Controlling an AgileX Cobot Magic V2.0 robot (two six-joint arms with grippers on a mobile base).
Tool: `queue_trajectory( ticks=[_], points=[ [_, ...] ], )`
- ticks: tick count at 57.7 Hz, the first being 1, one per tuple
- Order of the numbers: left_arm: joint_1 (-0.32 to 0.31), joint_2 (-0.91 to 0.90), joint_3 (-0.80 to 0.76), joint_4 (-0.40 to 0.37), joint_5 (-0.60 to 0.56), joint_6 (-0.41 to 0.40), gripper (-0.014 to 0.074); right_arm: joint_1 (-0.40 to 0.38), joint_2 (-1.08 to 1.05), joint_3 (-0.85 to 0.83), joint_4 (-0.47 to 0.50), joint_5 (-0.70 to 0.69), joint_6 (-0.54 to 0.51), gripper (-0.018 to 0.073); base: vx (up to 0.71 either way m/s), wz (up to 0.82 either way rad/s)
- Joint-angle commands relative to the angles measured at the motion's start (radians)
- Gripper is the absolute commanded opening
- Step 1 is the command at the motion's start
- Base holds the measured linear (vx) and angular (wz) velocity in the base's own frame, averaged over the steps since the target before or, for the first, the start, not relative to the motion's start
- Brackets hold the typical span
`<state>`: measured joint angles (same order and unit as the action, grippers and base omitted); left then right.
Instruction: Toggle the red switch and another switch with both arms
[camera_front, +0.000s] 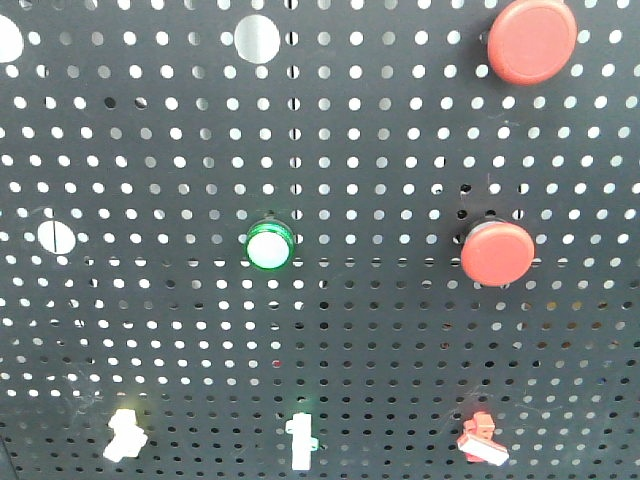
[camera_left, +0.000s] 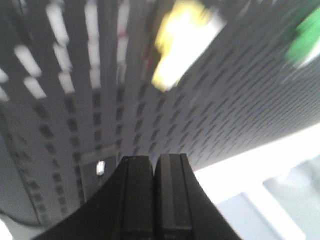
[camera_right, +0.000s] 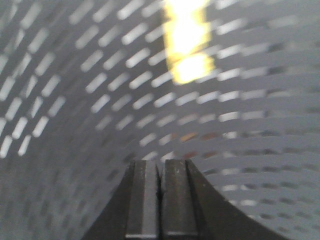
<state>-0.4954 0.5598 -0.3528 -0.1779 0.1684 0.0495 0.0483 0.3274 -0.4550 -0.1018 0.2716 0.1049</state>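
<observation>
The red switch (camera_front: 482, 440), a small red lever with a white bar, sits at the bottom right of the black pegboard (camera_front: 380, 330). At the bottom left is another switch (camera_front: 125, 435), a pale yellow lever. In the left wrist view that pale yellow lever (camera_left: 182, 40) is blurred, above and ahead of my left gripper (camera_left: 154, 159), which is shut and empty. My right gripper (camera_right: 161, 162) is also shut and empty, close to the board. Ahead of it is a blurred bright yellow shape (camera_right: 187, 45). The red switch is not visible in that view. Neither gripper shows in the front view.
Two big round red push buttons (camera_front: 531, 40) (camera_front: 497, 252) are on the right of the board. A green lit button (camera_front: 270, 246) is in the middle, and a white-and-green toggle (camera_front: 300, 440) stands between the two levers. A green blur (camera_left: 305, 42) is at the left wrist view's top right.
</observation>
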Motion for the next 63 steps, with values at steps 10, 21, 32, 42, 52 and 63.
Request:
queue_trajectory(
  ticks=[10,21,32,42,52,63],
  points=[
    [-0.006,-0.197,-0.026,-0.008,0.029,-0.006,0.0003,0.180,0.202,-0.035,0.145,-0.198,-0.208,-0.0006,0.00,0.00],
    [-0.006,-0.233,-0.027,-0.008,0.101,-0.006,0.0003,0.436,0.373,-0.050,0.154,-0.334,-0.303,-0.0006,0.00,0.00],
    [-0.006,-0.230,-0.027,-0.008,0.104,-0.006,0.0003,0.549,0.477,-0.118,0.153,-0.394,-0.299,-0.0006,0.00,0.00],
    [-0.006,-0.230,-0.027,0.001,0.104,-0.006,0.0003,0.549,0.545,-0.163,0.154,-0.393,-0.254,-0.0006,0.00,0.00],
    [-0.006,-0.230,-0.027,0.008,0.103,-0.006,0.0003,0.549,0.607,-0.163,0.154,-0.272,-0.215,-0.0006,0.00,0.00],
    [-0.006,-0.230,-0.027,0.009,0.103,-0.006,0.0003,0.549,0.622,-0.163,0.150,-0.131,-0.225,-0.0006,0.00,0.00]
  ],
)
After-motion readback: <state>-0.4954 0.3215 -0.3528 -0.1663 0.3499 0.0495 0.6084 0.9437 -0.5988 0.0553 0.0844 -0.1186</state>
